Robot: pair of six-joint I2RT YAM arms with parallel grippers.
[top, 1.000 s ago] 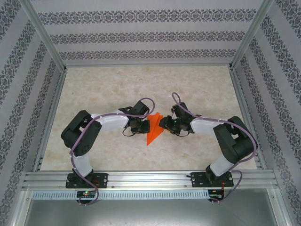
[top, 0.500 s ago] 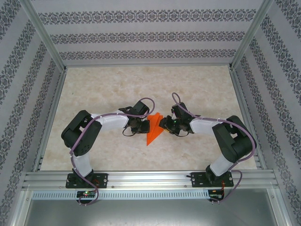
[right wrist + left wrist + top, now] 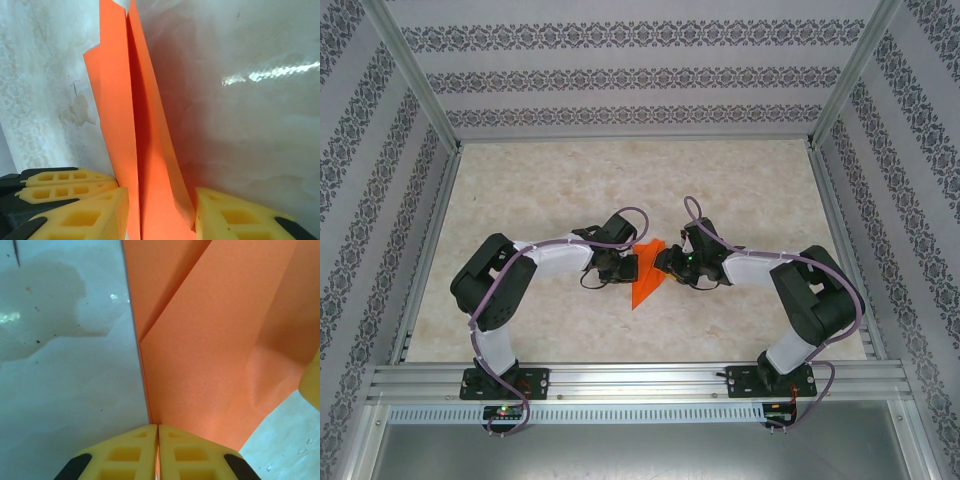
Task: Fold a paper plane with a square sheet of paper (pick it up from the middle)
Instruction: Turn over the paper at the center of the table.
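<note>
The paper plane is a narrow, creased dart of bright orange paper held on edge between the two arms at mid-table, its point toward the near side. My left gripper is shut on its left edge; in the left wrist view the yellow fingers meet with the orange paper pinched in the slit. My right gripper is open and straddles the plane from the right. In the right wrist view the folded layers run up between its spread fingertips, touching the inner faces.
The pale marbled tabletop is fenced by aluminium rails and patterned walls. The left gripper's yellow fingers sit close beside the right gripper's left finger. A wet-looking stain marks the table.
The right gripper has crept slightly left, closer around the orange plane. The left gripper and the paper have stayed put.
</note>
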